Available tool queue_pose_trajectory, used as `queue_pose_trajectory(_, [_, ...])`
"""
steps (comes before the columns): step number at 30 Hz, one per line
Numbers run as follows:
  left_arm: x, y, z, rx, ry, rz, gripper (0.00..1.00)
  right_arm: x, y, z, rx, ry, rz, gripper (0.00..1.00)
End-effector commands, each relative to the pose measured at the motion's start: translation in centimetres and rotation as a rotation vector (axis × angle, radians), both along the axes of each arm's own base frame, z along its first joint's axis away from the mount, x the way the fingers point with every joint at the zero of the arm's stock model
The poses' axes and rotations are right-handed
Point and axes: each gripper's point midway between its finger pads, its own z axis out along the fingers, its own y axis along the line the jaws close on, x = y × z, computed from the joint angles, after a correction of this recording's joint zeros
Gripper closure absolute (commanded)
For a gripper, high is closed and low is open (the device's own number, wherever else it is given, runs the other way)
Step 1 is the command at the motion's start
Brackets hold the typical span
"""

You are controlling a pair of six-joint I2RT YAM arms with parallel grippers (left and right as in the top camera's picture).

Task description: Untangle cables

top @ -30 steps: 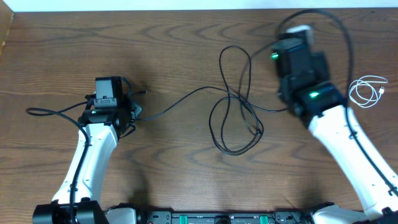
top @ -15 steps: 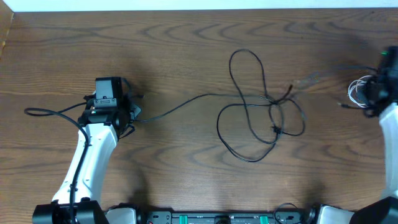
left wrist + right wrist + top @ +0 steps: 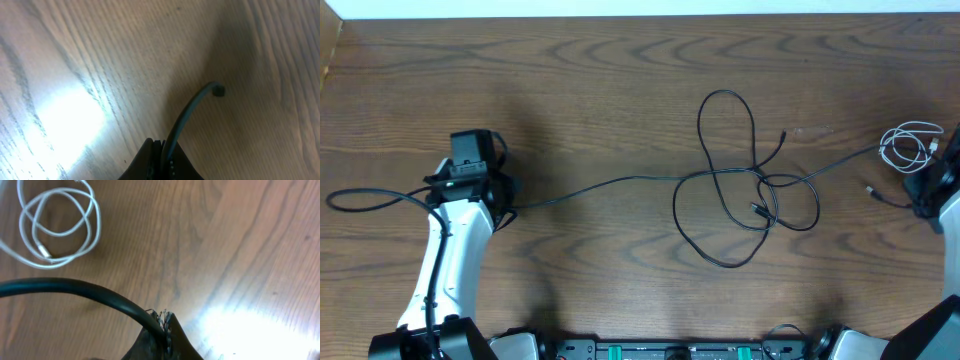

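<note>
- wooden table [image 3: 620, 80] carries everything. the black cables [image 3: 640, 178] lie in a loose tangle [image 3: 760, 182] a bit right of the table's middle, with 1 strand running toward the left edge and 1 toward the right edge.
- the left gripper [image 3: 161, 150], near the left edge, is clamped tight on 1 black strand. only a short tail with its small plug [image 3: 217, 91] stands out past the jaws.
- the right gripper [image 3: 162, 325], at the right edge, is pinched on a black strand too. i cannot tell if it belongs to the same cable.
- the white cable [image 3: 910, 145] lies coiled alone near the right edge, just beside the right gripper and apart from the tangle.
- risk 1: i think that pulling the 2 held strands further apart could draw the crossed loops into a hard knot, because the loops cross in several places.
- risk 2: the left grip is so near the plug end that the strand may slip out under tension.
- risk 3: the right arm is already at the table's edge, so it has little room left to pull. its strand could also sweep the white coil and catch on it.
- containers: none is seen on the table, so nothing is held in any.
</note>
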Motion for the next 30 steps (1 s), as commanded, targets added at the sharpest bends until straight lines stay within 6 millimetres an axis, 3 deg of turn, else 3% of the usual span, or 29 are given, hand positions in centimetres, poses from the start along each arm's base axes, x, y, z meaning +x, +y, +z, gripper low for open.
queue_pose_trajectory(1, [0.2,0.2,0.2,-0.023,-0.014,0.029,0.90,-0.6,0.3,-1.8,0.021,-0.029,-0.068,0.99])
queue_pose_trajectory(6, [1.3,-1.6,0.2,-0.100,-0.044,-0.075,0.47,0.1,1.7,-3.0,0.051,-0.013,0.085,0.99])
queue_pose_trajectory(9, [3.1,-4.0,0.8,-0.167,-0.109,-0.288,0.15,1.0,3.4,-3.3,0.103,-0.018,0.211,0.99])
queue_pose_trajectory(10, [3.5,-4.7,1.0,-0.184,-0.127,-0.338,0.11,1.3,4.0,-3.4,0.118,-0.020,0.242,0.99])
queue_pose_trajectory(15, [5.2,-9.0,2.3,-0.272,-0.230,-0.580,0.07,1.2,5.6,-3.7,0.145,0.010,0.304,0.99])
queue_pose_trajectory(20, [5.8,-13.0,2.9,-0.287,-0.258,-0.711,0.07,1.4,6.1,-3.8,0.142,0.015,0.336,0.99])
queue_pose_trajectory(22, [5.7,-16.1,3.1,-0.292,-0.268,-0.802,0.07,1.8,7.0,-3.8,0.163,0.009,0.396,0.99])
queue_pose_trajectory(30, [5.1,-23.3,1.7,-0.322,-0.251,-1.003,0.10,2.6,10.4,-4.0,0.196,0.023,0.538,0.99])
